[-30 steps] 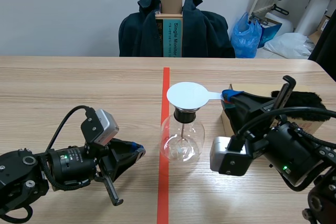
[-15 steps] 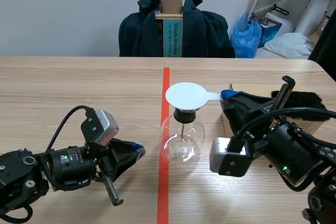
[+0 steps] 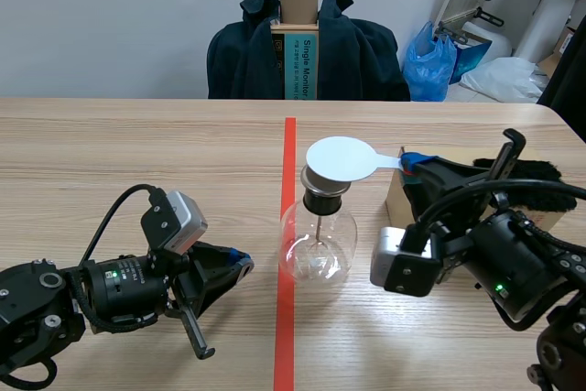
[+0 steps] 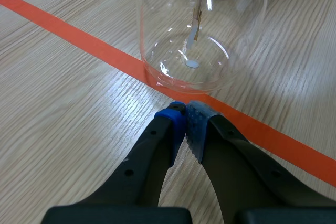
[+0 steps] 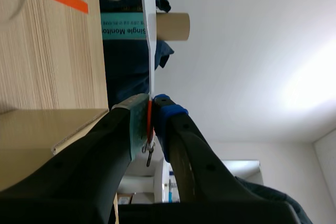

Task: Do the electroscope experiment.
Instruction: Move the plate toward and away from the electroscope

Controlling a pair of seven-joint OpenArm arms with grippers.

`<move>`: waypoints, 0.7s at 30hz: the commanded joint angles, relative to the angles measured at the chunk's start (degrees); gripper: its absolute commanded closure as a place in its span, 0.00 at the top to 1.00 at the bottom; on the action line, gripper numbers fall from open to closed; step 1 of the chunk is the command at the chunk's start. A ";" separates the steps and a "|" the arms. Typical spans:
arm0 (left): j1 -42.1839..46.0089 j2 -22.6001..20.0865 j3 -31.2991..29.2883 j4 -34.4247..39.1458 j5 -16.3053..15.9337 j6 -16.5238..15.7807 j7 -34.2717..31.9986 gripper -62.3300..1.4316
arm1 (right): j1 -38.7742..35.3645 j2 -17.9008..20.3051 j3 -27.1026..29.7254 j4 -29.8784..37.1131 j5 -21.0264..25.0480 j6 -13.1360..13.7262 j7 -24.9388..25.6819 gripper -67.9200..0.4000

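My right tool (image 3: 409, 164) is clamped on the handle of the white paddle (image 3: 339, 157), its disc over the top of the flask (image 3: 317, 243); contact not determinable. The flask stands upright on the desk (image 3: 137, 153). My left tool (image 4: 185, 119) is closed on nothing, pads (image 4: 172, 121) together, just short of the flask.

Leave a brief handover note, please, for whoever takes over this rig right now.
Left tool: shut on nothing, low over the table, just short of the glass flask.
Right tool: shut on the white paddle by its handle; disc above the flask's cap, contact unclear.
Black fur lies on the cardboard box behind the right arm.
Done: paddle gripped, brought to the flask. Left: probably check the leaf inside, then withdraw.
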 commanded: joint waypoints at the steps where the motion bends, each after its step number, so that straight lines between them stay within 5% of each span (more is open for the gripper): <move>1: -0.15 0.33 -0.46 1.07 -0.61 0.04 -1.20 0.06 | 0.70 0.63 0.70 0.96 0.22 -0.66 -1.73 0.02; 13: -0.15 0.33 -0.46 1.09 -0.61 0.04 -1.18 0.06 | 0.68 0.63 0.70 0.96 0.22 -0.66 -14.91 0.02; 21: -0.15 0.31 -0.46 1.09 -0.63 0.04 -1.18 0.06 | 0.68 0.63 0.70 0.96 0.22 -0.66 -14.99 0.02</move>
